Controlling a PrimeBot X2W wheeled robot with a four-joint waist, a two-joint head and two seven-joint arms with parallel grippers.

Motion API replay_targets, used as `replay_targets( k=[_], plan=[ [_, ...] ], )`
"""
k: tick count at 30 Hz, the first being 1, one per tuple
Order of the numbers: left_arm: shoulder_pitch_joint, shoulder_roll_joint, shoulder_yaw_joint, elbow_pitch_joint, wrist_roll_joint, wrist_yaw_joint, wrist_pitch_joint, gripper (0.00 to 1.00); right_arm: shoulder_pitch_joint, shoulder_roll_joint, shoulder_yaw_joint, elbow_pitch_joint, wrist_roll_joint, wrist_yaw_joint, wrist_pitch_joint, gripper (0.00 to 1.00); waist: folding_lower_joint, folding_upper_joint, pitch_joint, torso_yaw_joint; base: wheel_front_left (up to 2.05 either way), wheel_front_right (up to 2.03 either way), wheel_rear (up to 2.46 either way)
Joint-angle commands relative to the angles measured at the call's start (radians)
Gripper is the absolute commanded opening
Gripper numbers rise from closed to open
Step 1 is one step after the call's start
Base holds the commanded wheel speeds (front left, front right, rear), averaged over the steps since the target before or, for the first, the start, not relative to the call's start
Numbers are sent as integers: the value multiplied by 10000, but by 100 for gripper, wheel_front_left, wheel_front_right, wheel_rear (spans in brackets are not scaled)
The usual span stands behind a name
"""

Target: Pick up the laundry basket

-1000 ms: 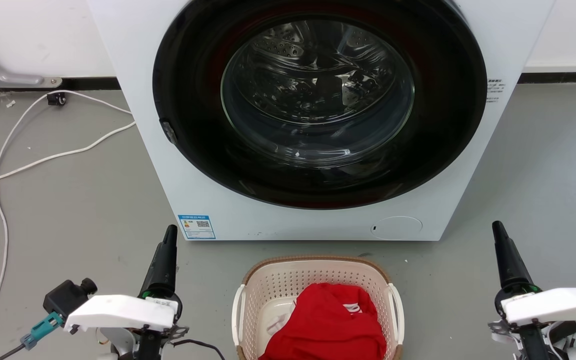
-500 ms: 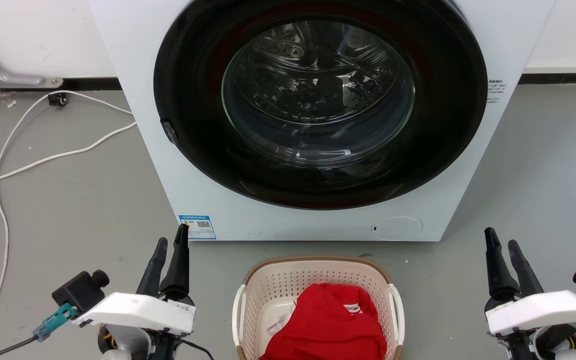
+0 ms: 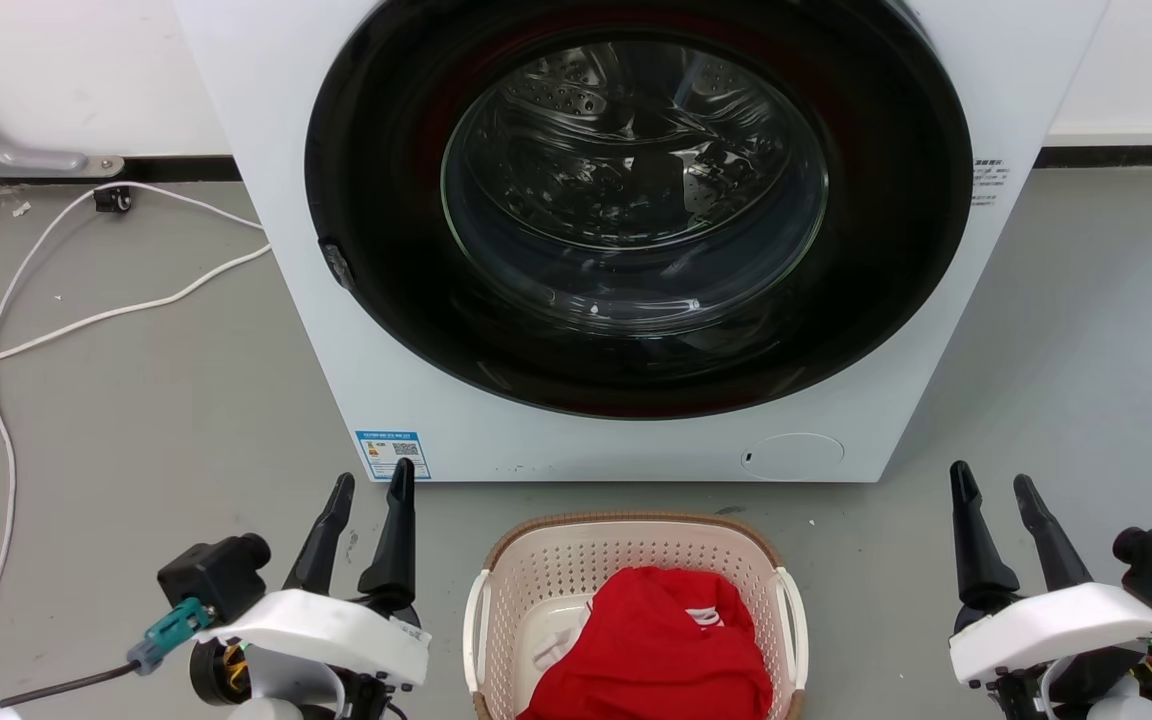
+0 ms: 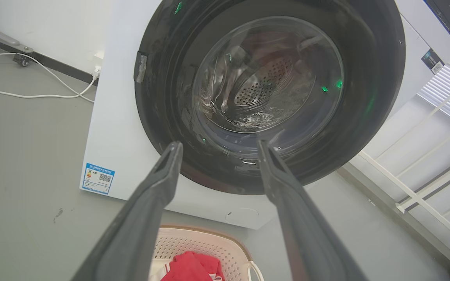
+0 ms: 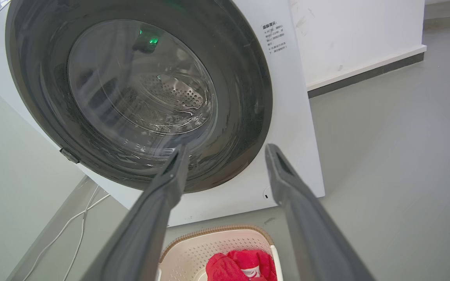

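My head camera looks forward and down from above, quite near the washing machine [image 3: 276, 300]. It has the left hand [image 3: 372, 476] at lower left and the right hand [image 3: 989, 476] at lower right. Each wrist camera sits lower and looks along its own fingers [image 4: 145, 207], tilted up at the round door [image 3: 636, 230], one from the left side and one from the right. All three views share this door, and the laundry basket [image 3: 626, 560] at the bottom edge.

Bright even light; glare on door glass [image 3: 636, 180].
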State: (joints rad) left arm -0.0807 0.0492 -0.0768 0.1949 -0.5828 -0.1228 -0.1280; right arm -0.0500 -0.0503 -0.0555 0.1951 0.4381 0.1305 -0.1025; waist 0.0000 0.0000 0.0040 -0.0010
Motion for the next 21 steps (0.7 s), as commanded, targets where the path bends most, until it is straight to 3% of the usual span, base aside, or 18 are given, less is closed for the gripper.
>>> replay_targets(
  k=[1, 21],
  plan=[
    [-151, 32, -47, -81, 288, 10, -105, 100, -29, -9, 23, -143, -302, 2, -47, 100, 0, 0, 3, 0, 0, 0, 0],
    [-236, 157, -568, 144, 2573, 402, -604, 100, 146, -6, 44, -327, -2498, 2, -217, 100, 0, 0, 33, -12, 0, 0, 0]
  ],
)
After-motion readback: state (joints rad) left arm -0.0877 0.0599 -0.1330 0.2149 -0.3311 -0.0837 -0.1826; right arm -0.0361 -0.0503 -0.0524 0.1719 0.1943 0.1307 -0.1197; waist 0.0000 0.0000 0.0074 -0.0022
